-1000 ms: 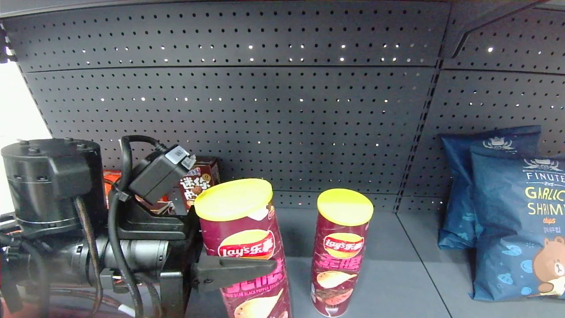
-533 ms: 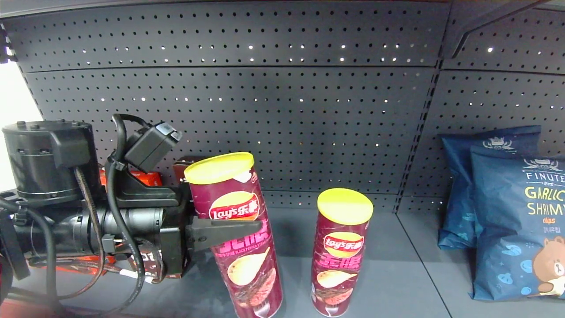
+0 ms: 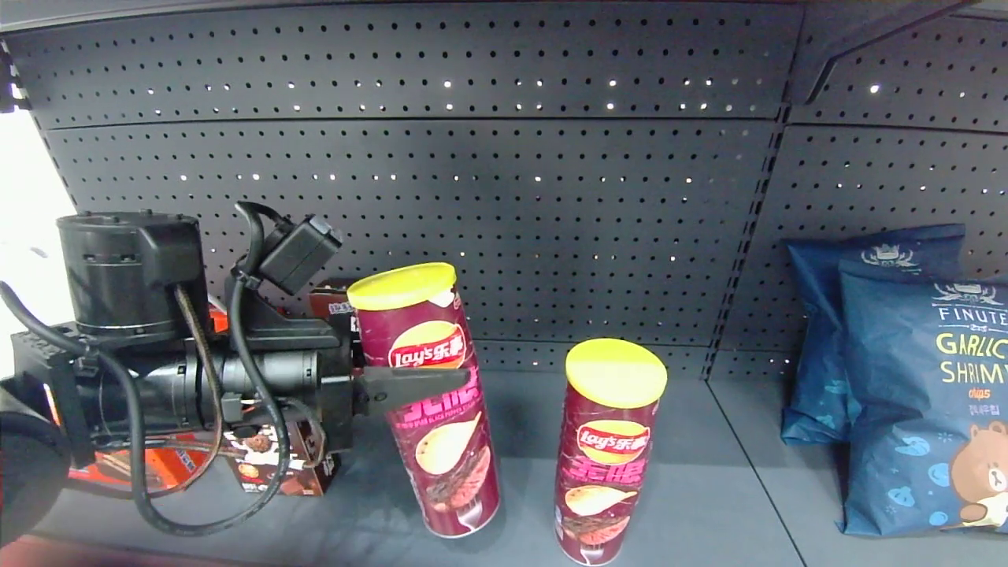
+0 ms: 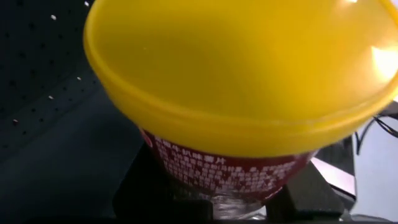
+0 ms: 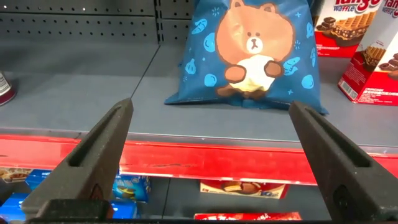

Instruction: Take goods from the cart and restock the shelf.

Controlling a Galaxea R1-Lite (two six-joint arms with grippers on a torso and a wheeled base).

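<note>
tilted chip can (image 3: 441,457) mid-body in the tight left claw (image 3: 429,376); right claw (image 5: 211,112) wide apart

The left gripper (image 3: 429,383) clamps a tilted chip can (image 3: 441,465) around its middle, low over the shelf (image 3: 709,488); a second chip can (image 3: 610,457) stands upright just beside it; blue snack bags (image 3: 921,394) lean at the right; snack boxes (image 3: 276,472) sit behind the arm.

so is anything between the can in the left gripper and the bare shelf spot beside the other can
Nothing visible. The held can, clamped in the left gripper, leans with its base at the bare shelf, apart from the standing can to its right. The boxes lie on its other side.
</note>
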